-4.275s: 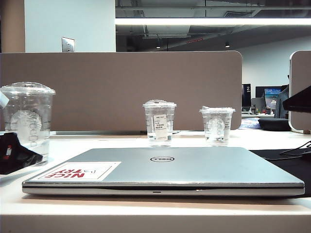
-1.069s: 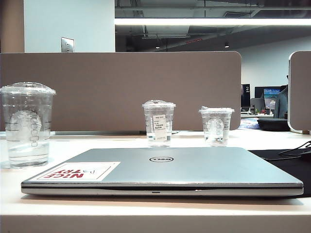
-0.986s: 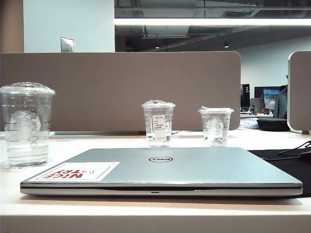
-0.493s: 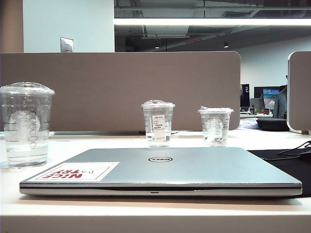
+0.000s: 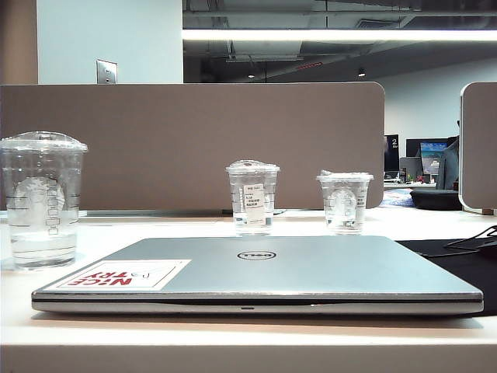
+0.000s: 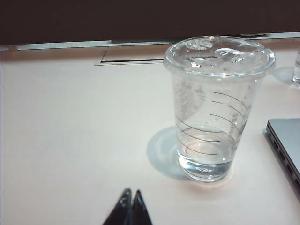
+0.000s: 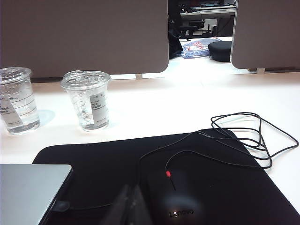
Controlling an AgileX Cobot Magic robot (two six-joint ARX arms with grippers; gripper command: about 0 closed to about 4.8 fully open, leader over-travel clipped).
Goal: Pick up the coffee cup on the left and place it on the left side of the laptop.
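Note:
The coffee cup, tall and clear with a domed lid and a little water in it, stands upright on the white table just left of the closed silver laptop. In the left wrist view the cup stands a short way beyond my left gripper, which is shut and empty, its tips over bare table. The laptop's corner lies beside the cup. My right gripper is shut and empty above a black mouse pad. Neither gripper shows in the exterior view.
Two smaller clear cups stand behind the laptop, before a grey partition. On the right lie a black mouse pad, a wired mouse and its looped cable.
The black left gripper that stood beside the coffee cup at the exterior view's left edge has drawn back out of that view. The cup stays upright in the same spot.

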